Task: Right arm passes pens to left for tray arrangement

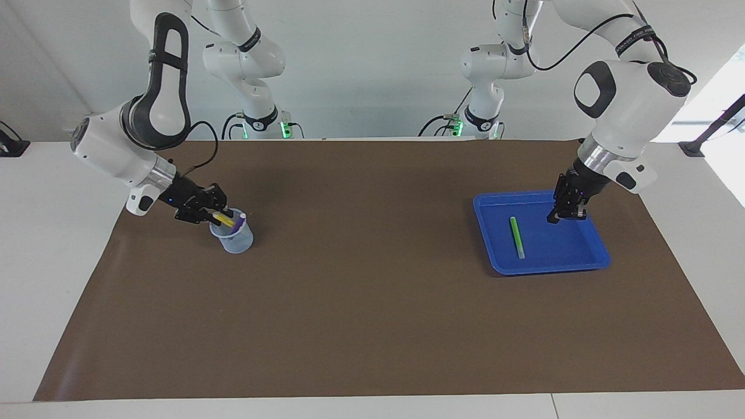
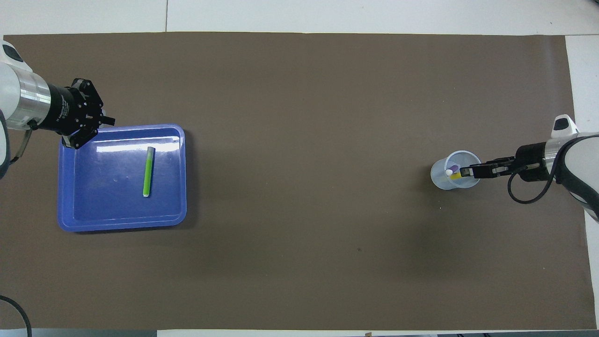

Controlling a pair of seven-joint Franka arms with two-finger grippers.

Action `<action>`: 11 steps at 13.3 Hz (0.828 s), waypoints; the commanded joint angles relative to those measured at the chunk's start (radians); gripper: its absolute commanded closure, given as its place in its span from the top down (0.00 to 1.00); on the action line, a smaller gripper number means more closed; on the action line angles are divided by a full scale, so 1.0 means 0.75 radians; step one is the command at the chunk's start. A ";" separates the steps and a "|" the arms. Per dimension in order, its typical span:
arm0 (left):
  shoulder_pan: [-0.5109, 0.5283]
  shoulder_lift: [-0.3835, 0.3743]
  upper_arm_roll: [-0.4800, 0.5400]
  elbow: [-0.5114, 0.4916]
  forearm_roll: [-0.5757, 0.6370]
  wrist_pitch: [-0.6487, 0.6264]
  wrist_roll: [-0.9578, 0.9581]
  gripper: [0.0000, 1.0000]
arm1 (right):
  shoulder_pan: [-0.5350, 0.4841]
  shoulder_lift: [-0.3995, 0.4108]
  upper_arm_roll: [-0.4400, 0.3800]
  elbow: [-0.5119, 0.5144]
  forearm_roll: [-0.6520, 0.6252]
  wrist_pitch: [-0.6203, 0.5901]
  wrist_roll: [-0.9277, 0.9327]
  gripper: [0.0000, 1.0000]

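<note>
The short green marker pen (image 1: 516, 237) is lying flat in the shallow blue plastic tray (image 1: 593, 251), already arranged. The left claw (image 1: 566, 216) is hanging over it, pinched shut and empty, presumably waiting. The right claw (image 1: 216, 217) is closing on the yellow marker pen (image 1: 227, 220) leaning beside the purple pen (image 1: 239, 223) in the translucent cup (image 1: 234, 240), likely for handover.
</note>
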 commanded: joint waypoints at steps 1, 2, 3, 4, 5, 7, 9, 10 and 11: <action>-0.008 -0.015 0.005 -0.029 0.006 0.010 0.168 0.00 | 0.003 -0.037 0.002 -0.025 -0.027 -0.012 0.017 0.00; -0.008 -0.017 0.005 -0.029 0.004 -0.013 0.331 0.00 | 0.003 -0.035 0.006 -0.017 -0.029 -0.014 0.047 0.00; -0.008 -0.023 0.003 -0.035 0.004 -0.062 0.483 0.00 | 0.003 -0.035 0.012 -0.011 -0.031 -0.012 0.060 0.00; -0.008 -0.029 0.005 -0.037 0.006 -0.113 0.693 0.00 | 0.005 -0.037 0.016 0.010 -0.049 -0.022 0.088 0.00; -0.008 -0.033 0.005 -0.037 0.006 -0.164 0.881 0.00 | 0.005 -0.037 0.018 0.050 -0.076 -0.071 0.139 0.00; 0.004 -0.041 0.010 -0.035 0.006 -0.258 1.268 0.00 | 0.005 -0.043 0.022 0.138 -0.145 -0.149 0.237 0.00; 0.007 -0.045 0.012 -0.037 0.008 -0.279 1.363 0.00 | 0.015 -0.074 0.044 0.226 -0.231 -0.233 0.378 0.00; 0.007 -0.045 0.012 -0.035 0.008 -0.279 1.364 0.00 | 0.015 -0.100 0.075 0.257 -0.266 -0.267 0.462 0.00; 0.009 -0.045 0.012 -0.037 0.008 -0.271 1.366 0.18 | 0.015 -0.119 0.108 0.288 -0.285 -0.300 0.570 0.00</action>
